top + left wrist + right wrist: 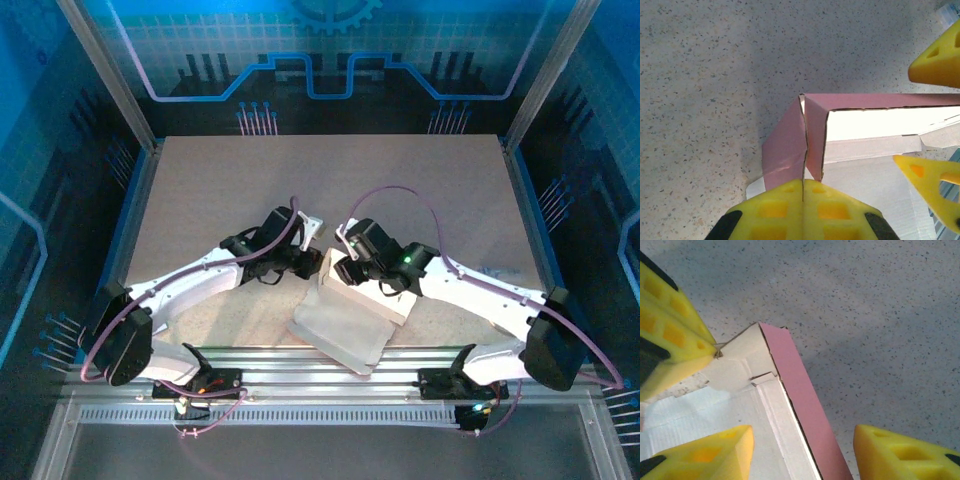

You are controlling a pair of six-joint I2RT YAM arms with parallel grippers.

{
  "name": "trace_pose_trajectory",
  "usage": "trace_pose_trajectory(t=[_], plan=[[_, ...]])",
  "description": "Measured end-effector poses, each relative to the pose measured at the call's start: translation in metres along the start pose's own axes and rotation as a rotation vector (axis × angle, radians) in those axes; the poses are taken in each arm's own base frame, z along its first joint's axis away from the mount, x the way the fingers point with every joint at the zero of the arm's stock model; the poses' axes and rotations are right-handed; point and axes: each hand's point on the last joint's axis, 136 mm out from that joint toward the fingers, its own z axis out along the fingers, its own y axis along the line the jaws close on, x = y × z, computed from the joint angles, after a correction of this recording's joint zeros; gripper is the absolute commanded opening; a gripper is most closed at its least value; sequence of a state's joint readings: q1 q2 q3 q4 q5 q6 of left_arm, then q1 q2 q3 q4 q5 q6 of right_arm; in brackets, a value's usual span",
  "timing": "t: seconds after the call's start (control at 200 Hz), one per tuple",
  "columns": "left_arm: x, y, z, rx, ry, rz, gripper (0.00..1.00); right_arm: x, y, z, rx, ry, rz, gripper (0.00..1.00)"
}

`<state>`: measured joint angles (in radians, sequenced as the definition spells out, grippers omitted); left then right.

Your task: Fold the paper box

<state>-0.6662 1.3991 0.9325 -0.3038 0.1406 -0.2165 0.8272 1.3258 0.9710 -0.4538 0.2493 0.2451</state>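
Observation:
The paper box (345, 320) lies near the table's front edge, half raised, whitish inside and pink outside. In the left wrist view my left gripper (803, 183) is shut on the edge of an upright pink corner flap (785, 145) of the paper box. In the right wrist view my right gripper (802, 440) is open and straddles the pink side wall (797, 390), one finger over the white inside and one over the table, touching nothing. From above, the left gripper (318, 258) and the right gripper (346, 268) meet at the box's far corner.
The speckled table (300, 180) stretches bare behind the box. A metal rail (330, 360) runs along the near edge, just under the box's front flap. The other arm's yellow fingers (675, 340) sit close at the corner.

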Motion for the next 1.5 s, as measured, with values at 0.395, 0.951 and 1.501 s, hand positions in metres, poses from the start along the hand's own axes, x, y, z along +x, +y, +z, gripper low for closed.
trace_pose_trajectory(t=[0.395, 0.951, 1.501], plan=[[0.005, 0.0, -0.001, -0.017, -0.029, -0.002, 0.06, -0.039, -0.033, -0.023, -0.187, -0.133, 0.272, 0.58], [0.014, 0.001, -0.004, -0.033, -0.036, -0.015, 0.06, -0.059, -0.02, 0.029, -0.372, -0.131, 0.414, 0.62], [0.016, 0.0, -0.004, -0.034, -0.035, -0.009, 0.06, -0.044, -0.01, 0.06, -0.405, -0.1, 0.466, 0.62]])
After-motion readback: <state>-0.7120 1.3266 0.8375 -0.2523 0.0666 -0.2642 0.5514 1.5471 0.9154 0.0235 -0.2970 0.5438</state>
